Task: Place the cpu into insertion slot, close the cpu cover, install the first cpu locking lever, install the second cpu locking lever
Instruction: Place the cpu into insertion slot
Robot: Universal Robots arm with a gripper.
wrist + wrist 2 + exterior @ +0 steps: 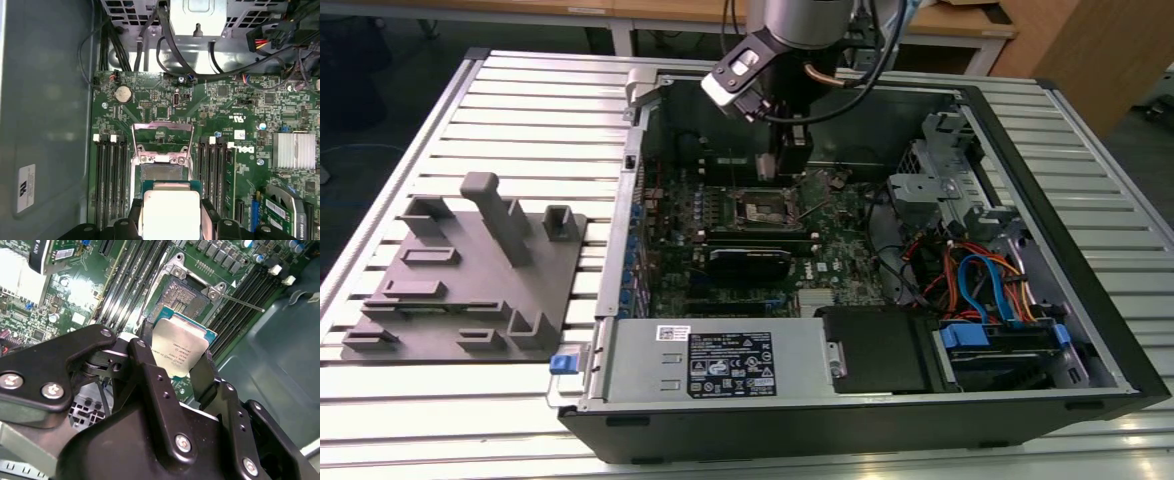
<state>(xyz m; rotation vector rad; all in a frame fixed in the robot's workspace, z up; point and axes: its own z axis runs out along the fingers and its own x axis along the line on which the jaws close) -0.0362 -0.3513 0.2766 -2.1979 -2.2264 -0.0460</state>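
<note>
Claw (pixel 172 354) seen closed on the cpu (pixel 181 351), gripped by two opposite edges between black fingers (pixel 141 352); silver lid turned toward the camera, green edge showing past the fingertips. In the first wrist view the same hold is noted: claw (pixel 171 216), cpu (pixel 171 210) carried clear of the board, overlapping the nearer edge of the insertion slot (pixel 165 172), not seated. Slot recorded open and bare, its contact field exposed (pixel 186 294). The cpu cover (pixel 162 124) is seen swung back past the slot's far edge, green board showing through its cut-out. A locking lever (pixel 242 303), a thin metal rod, is released and stands out from one corner of the slot. Black memory slots (pixel 110 185) are noted along both sides of the slot. Beyond the cover, a coin cell (pixel 122 92) sits near the motherboard's (pixel 165 100) far edge; a finned silver heat sink (pixel 295 150) toward a side edge. Dark cables (pixel 175 45) hang past the board. In the exterior view the arm is reached down into the open computer case (pixel 1107 330), claw (pixel 781 170) just above the slot (pixel 767 207). Case laid on a slatted metal table (pixel 520 90); a grey fixture block (pixel 467 270) lies beside it toward the exterior view's left.
</note>
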